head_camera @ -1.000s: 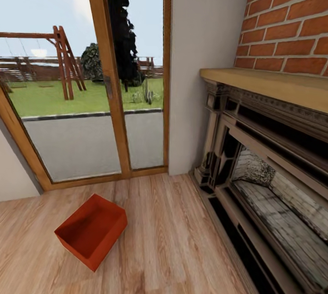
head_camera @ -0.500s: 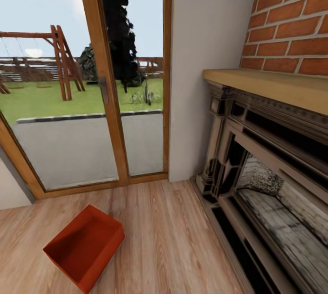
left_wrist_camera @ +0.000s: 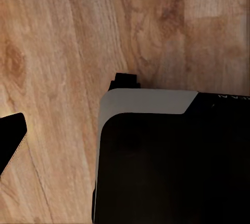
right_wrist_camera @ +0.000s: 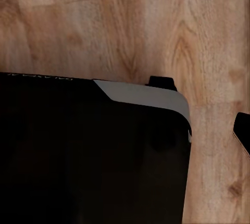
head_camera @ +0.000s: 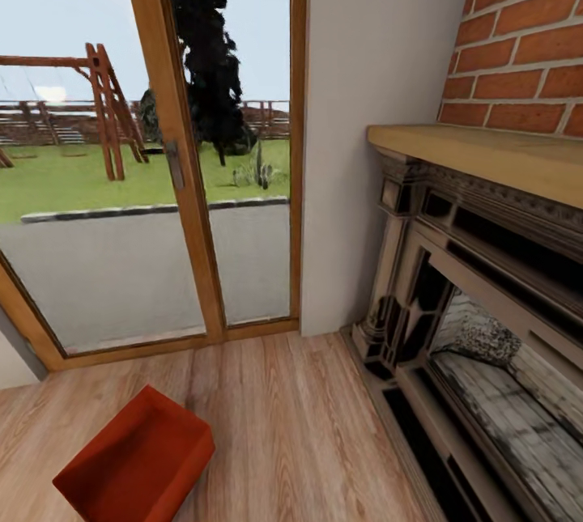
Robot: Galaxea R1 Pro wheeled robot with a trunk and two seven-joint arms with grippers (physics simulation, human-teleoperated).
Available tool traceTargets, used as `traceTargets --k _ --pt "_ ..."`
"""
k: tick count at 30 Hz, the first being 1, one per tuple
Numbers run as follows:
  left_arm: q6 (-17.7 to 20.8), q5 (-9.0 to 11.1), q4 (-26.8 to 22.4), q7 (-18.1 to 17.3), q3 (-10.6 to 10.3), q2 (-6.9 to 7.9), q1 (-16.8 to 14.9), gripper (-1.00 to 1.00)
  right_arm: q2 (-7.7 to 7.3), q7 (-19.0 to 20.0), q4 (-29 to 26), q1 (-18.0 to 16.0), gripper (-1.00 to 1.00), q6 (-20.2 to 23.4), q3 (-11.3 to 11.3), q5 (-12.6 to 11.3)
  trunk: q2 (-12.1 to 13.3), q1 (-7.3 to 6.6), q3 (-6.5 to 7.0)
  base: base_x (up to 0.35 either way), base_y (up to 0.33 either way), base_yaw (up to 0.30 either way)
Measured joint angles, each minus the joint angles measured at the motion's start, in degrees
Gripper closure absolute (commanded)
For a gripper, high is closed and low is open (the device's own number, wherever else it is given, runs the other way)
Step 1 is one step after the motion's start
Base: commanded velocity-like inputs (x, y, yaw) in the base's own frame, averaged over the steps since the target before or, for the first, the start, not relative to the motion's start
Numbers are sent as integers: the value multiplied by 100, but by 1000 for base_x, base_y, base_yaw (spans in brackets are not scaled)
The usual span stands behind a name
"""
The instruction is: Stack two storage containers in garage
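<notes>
One orange-red storage container (head_camera: 129, 465) lies open side up on the light wood plank floor of the living room, low at the left of the head view and partly cut off by the picture's edge. It stands a little in front of the glass door (head_camera: 146, 182). The other container is out of view. In the left wrist view a dark finger (left_wrist_camera: 9, 143) pokes in at the edge over the planks. A similar dark finger (right_wrist_camera: 244, 130) shows in the right wrist view. Nothing is seen between either pair of fingers.
The brick fireplace (head_camera: 486, 279) with its wooden mantel (head_camera: 486, 154) runs along the right. A pale wall (head_camera: 364, 125) separates it from the door. My black, grey-edged base (left_wrist_camera: 172, 156) shows under both wrists, also as the base (right_wrist_camera: 88, 151) in the right wrist view.
The whole head view has shifted: the camera moved forward, so the container sits lower and further left in the picture. The container itself has not moved.
</notes>
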Motion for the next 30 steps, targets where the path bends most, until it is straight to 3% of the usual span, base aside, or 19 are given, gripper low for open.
traceTargets --k 30 --pt "-79 14 0 17 0 22 1 -100 13 0 -2 -1 -100 -6 0 11 0 2 0 305 0 15"
